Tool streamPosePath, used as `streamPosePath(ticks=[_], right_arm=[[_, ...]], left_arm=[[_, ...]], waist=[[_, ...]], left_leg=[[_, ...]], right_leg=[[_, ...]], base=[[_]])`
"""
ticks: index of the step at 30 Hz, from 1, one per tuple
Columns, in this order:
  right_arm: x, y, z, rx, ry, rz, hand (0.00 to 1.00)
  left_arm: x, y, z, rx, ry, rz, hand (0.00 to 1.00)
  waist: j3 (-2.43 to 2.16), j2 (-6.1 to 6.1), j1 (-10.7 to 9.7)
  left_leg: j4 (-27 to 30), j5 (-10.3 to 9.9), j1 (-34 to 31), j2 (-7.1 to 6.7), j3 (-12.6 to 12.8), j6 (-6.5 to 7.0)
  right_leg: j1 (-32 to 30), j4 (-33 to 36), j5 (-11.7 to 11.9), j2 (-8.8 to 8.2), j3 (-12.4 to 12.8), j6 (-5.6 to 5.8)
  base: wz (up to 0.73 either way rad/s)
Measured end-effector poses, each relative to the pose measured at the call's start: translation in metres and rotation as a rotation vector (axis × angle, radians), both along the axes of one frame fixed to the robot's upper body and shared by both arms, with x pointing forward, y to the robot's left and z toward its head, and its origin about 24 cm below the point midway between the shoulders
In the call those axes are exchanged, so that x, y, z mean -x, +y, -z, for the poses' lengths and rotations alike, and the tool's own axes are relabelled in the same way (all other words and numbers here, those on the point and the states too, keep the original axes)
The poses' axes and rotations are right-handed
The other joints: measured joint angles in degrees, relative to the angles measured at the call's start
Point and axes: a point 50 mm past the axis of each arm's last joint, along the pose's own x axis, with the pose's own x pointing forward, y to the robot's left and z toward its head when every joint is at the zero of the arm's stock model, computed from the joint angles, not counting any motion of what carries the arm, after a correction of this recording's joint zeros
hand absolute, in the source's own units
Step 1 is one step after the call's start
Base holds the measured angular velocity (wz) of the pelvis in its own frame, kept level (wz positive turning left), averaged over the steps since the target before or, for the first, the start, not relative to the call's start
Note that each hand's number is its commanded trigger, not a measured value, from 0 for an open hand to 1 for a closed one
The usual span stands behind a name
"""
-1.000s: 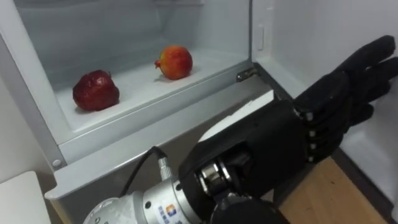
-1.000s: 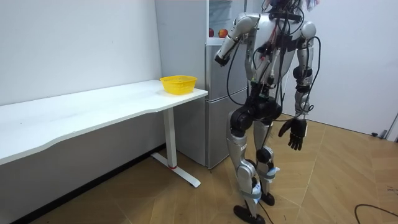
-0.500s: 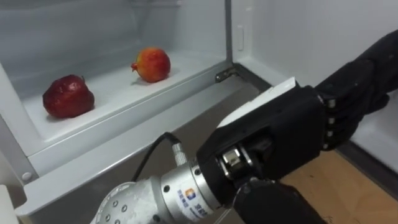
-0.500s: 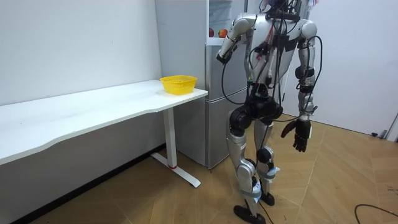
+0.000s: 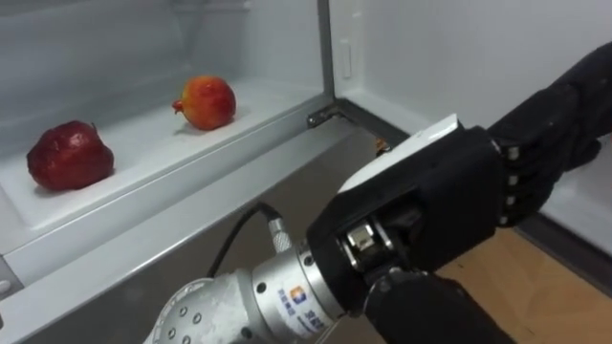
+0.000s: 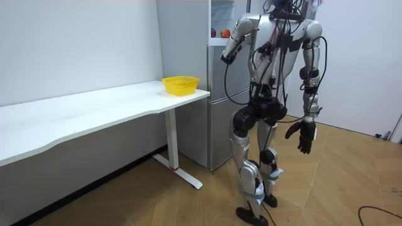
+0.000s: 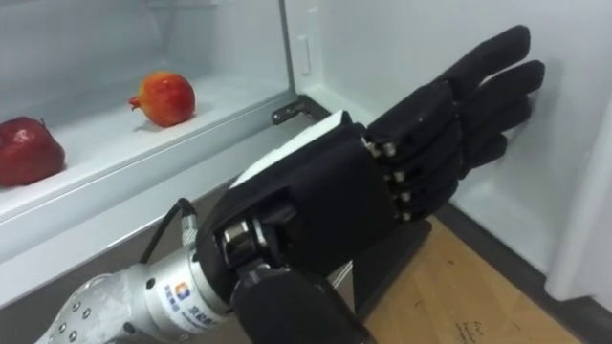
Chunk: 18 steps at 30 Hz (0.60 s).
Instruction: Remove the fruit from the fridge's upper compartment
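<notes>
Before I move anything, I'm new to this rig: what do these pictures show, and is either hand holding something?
It is a two-legged humanoid robot standing at an open fridge. Two pictures come from its head camera, the third from across the room. The black left hand is raised before the fridge, fingers straight, holding nothing. The right hand hangs at its side, relaxed and empty. On the shelf lie a dark red apple and a pomegranate, apart, untouched.

The left eye view's edge cuts fingertips off the left hand.
</notes>
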Motion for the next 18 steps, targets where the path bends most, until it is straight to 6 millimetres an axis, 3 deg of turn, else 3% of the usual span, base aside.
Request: streamPosePath(ticks=[4,9,12,14,18], right_arm=[[0.003,0.000,0.000,0.002,0.014,0.012,0.00],[0.007,0.001,0.000,-0.002,0.017,0.026,0.00],[0.008,0.001,0.000,0.003,0.017,0.023,0.00],[0.007,0.002,0.001,0.008,0.019,-0.006,0.00],[0.006,0.002,0.001,0.023,0.009,-0.038,0.00]], left_arm=[[-0.001,0.002,-0.001,0.003,0.001,-0.021,0.00],[-0.002,0.018,-0.011,0.007,-0.066,-0.128,0.00],[0.003,0.031,-0.025,0.033,-0.168,-0.236,0.00],[0.008,0.041,-0.035,0.054,-0.255,-0.332,0.00],[0.014,0.064,-0.041,0.130,-0.292,-0.451,0.00]], waist=[[0.14,-0.21,0.7],[0.16,-0.21,4.3],[0.15,-0.22,7.1],[0.27,-0.49,11.0],[0.16,-1.28,14.8]], left_leg=[[0.0,0.0,0.0,-0.11,-0.3,0.00],[-0.1,0.0,-0.2,-0.21,-2.0,0.00],[0.0,0.0,-1.1,-0.35,-4.6,0.00],[0.0,0.0,-1.5,-0.38,-6.2,-0.01],[0.0,0.0,-1.5,-0.30,-8.8,-0.02]], right_leg=[[0.1,0.0,0.0,-0.06,-0.3,-0.01],[0.0,0.0,0.1,0.00,-0.7,-0.09],[-0.3,0.1,0.1,-0.35,-2.8,-0.13],[-0.2,0.1,0.1,-0.48,-4.3,-0.15],[0.9,-0.1,0.0,-0.82,-7.5,-0.30]], base=[[0.04],[0.01],[0.33],[0.31],[0.42]])
